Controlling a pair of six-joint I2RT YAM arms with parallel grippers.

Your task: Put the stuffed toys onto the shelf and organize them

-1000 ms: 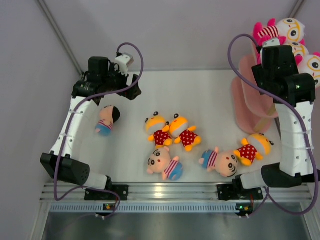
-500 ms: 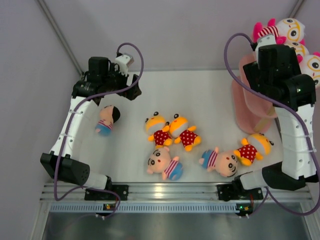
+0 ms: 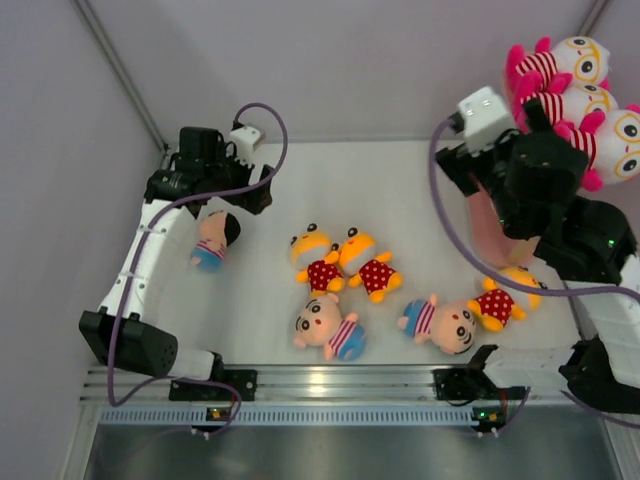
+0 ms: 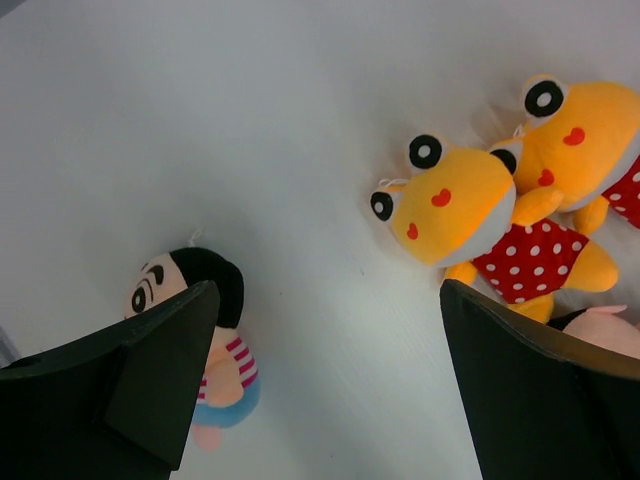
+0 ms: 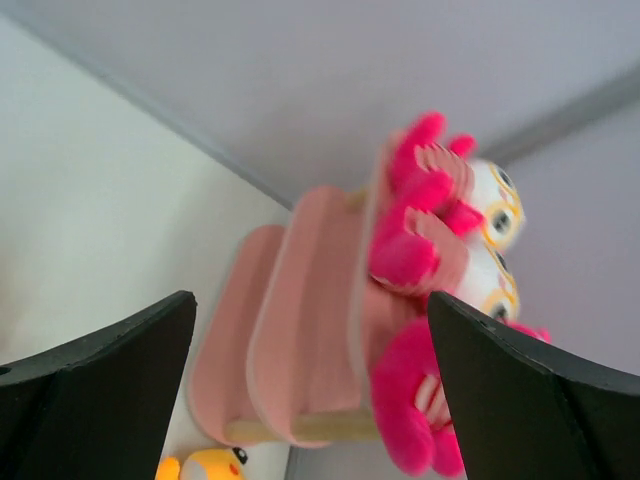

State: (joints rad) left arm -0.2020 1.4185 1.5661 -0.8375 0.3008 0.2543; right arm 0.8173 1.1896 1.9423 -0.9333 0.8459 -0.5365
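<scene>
Three white-pink striped toys (image 3: 580, 100) sit on the top tier of the pink shelf (image 3: 487, 232) at the far right. They show blurred in the right wrist view (image 5: 440, 230) with the shelf (image 5: 300, 330). On the table lie three orange toys (image 3: 315, 258) (image 3: 365, 262) (image 3: 505, 295) and three boys (image 3: 213, 240) (image 3: 330, 330) (image 3: 445, 322). My left gripper (image 4: 328, 300) is open and empty above the table, a boy (image 4: 195, 320) by its left finger. My right gripper (image 5: 310, 305) is open and empty, facing the shelf's side.
Grey walls close in the table at the back and both sides. A metal rail (image 3: 330, 385) runs along the near edge. The right arm (image 3: 560, 220) hangs over the shelf and hides most of it from above.
The right arm has drawn back from the shelf top, swinging left and toward the near side. All three striped toys now show on top. The left arm has shifted slightly left.
</scene>
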